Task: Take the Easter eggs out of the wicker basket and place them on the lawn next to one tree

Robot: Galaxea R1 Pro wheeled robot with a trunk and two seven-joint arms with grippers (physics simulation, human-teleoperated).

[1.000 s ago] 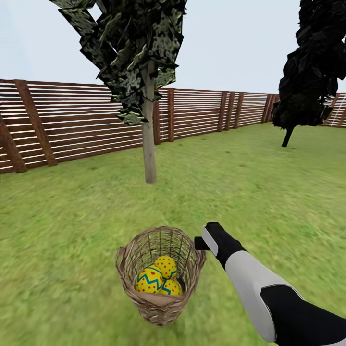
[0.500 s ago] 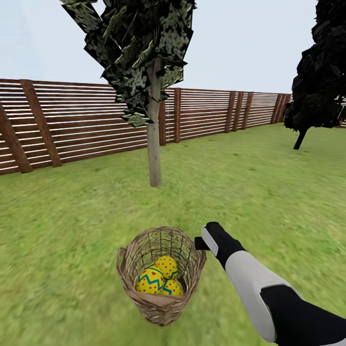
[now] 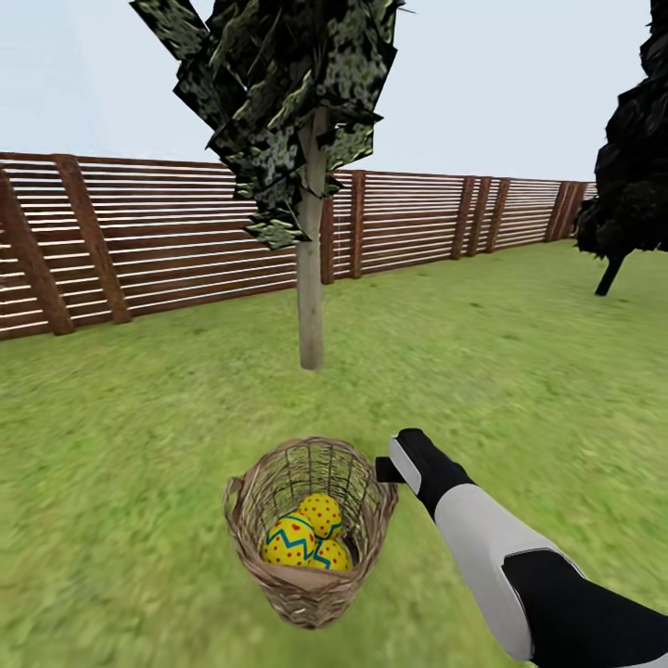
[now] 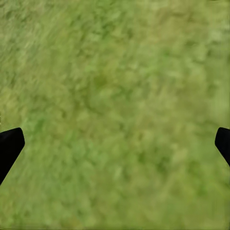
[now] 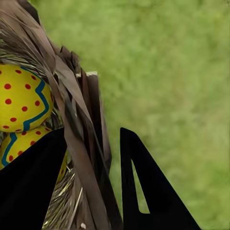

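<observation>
The brown wicker basket [image 3: 306,580] hangs low in the head view with three yellow Easter eggs inside: a zigzag one [image 3: 289,542], a red-dotted one [image 3: 321,512] and a third [image 3: 331,557]. My right gripper [image 3: 385,471] is shut on the basket's rim. In the right wrist view its black fingers [image 5: 143,191] straddle the woven wall [image 5: 81,124], with two eggs [image 5: 21,98] behind it. The speckled tree's pale trunk [image 3: 311,297] stands on the lawn [image 3: 139,417] just beyond the basket. My left gripper [image 4: 115,141] is open over bare grass, fingertips [image 4: 9,143] far apart.
A brown slat fence [image 3: 167,241] runs across the back of the garden. An all-black tree [image 3: 631,195] stands at the far right. Open grass lies on all sides of the basket and around the trunk.
The whole view has shifted: the tree, fence and black tree slid rightward in the picture as the camera moved. The basket and right arm keep the same place in view.
</observation>
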